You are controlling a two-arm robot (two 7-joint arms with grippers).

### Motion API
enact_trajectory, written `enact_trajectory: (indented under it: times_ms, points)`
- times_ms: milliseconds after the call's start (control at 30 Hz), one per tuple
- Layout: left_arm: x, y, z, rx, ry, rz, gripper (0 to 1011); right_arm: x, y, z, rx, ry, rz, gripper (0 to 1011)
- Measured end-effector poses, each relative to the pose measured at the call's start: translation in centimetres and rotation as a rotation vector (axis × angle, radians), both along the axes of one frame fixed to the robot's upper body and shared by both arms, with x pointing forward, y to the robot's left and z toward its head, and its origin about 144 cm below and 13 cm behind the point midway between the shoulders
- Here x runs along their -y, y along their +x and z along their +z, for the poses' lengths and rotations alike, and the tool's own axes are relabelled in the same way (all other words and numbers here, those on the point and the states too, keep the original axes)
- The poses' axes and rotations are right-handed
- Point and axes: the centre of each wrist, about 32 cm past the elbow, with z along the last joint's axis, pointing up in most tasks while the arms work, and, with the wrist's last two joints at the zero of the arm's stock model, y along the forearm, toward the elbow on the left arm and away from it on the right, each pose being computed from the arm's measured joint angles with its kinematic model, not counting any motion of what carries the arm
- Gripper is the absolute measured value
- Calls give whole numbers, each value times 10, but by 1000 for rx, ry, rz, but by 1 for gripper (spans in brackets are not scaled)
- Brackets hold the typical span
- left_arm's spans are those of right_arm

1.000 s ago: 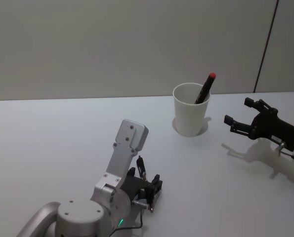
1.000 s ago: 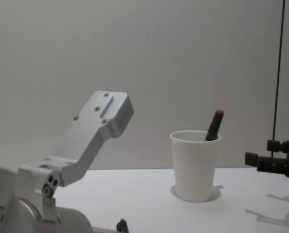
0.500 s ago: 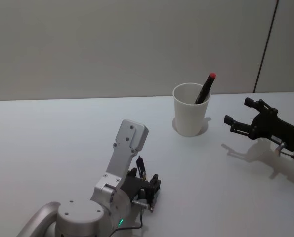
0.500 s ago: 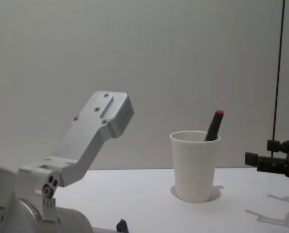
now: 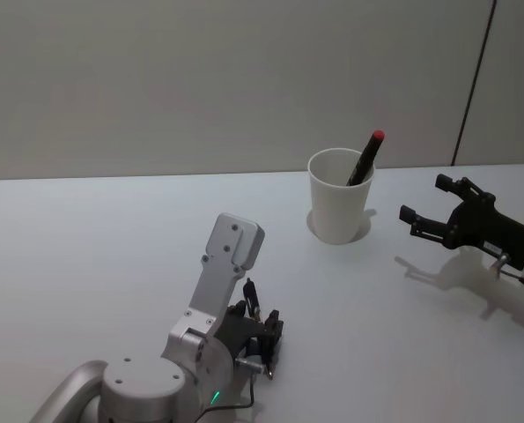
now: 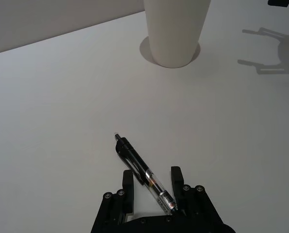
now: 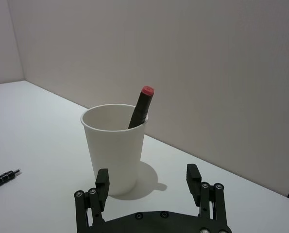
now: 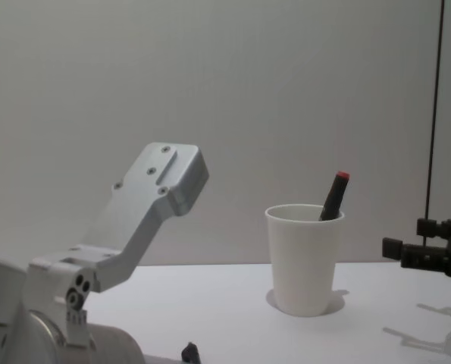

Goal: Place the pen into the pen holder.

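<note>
Pen [image 6: 143, 171] flat on the surface [image 5: 112, 238]

Left tool [image 5: 265, 328] sits low, jaws closing, with the black pen lying between them, ungripped. Farther right stands the pen holder [image 5: 339, 211], a red-capped marker [image 5: 368, 157] leaning inside. Beyond it the right tool [image 5: 424, 199] hovers, jaws wide, empty.

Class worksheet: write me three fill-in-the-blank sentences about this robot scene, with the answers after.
1. The pen leaning in the pen holder has a ____ tip.
2. A second pen lies on the table between the fingers of the left gripper, which is ____.
3. The right gripper, open beside the pen holder, holds ____.
Answers: red; closing; nothing.
</note>
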Motion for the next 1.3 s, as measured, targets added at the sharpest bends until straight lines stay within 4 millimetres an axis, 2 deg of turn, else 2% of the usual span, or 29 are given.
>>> enact_trajectory:
  times_ms: [1300]
  points:
    - [0, 0, 0, 0, 0, 0, 220, 0, 0, 0, 0, 0, 0, 1002]
